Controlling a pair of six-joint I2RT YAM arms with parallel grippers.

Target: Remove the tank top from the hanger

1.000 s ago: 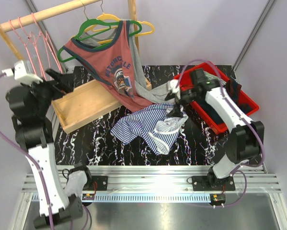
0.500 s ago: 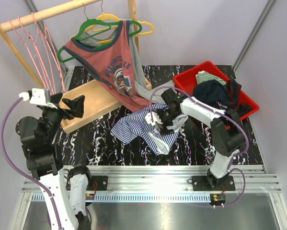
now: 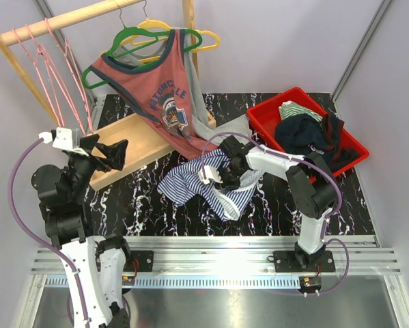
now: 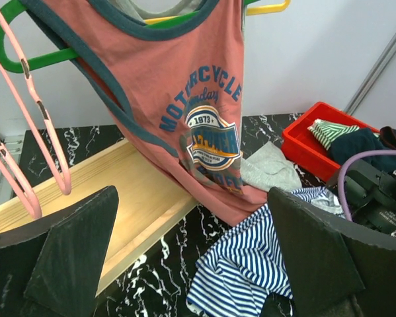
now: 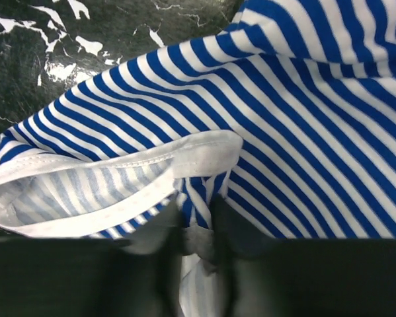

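A salmon tank top with a motorcycle print hangs on the green hanger from the wooden rail, its hem draped onto the table. It fills the upper left wrist view. My left gripper hovers open over the wooden tray, facing the tank top from a distance, with nothing between its fingers. On the table lies a blue-and-white striped garment. My right gripper is shut on a fold of that striped cloth, by its white hem.
A wooden tray lies under the tank top. Pink hangers hang at the rail's left, and a yellow hanger is behind the green one. A grey cloth lies beside the hem. The red bin holds clothes at right.
My right arm swung from the red bin down to the striped garment and its jaws closed on a fold. My left arm dropped lower and drew in over the tray.
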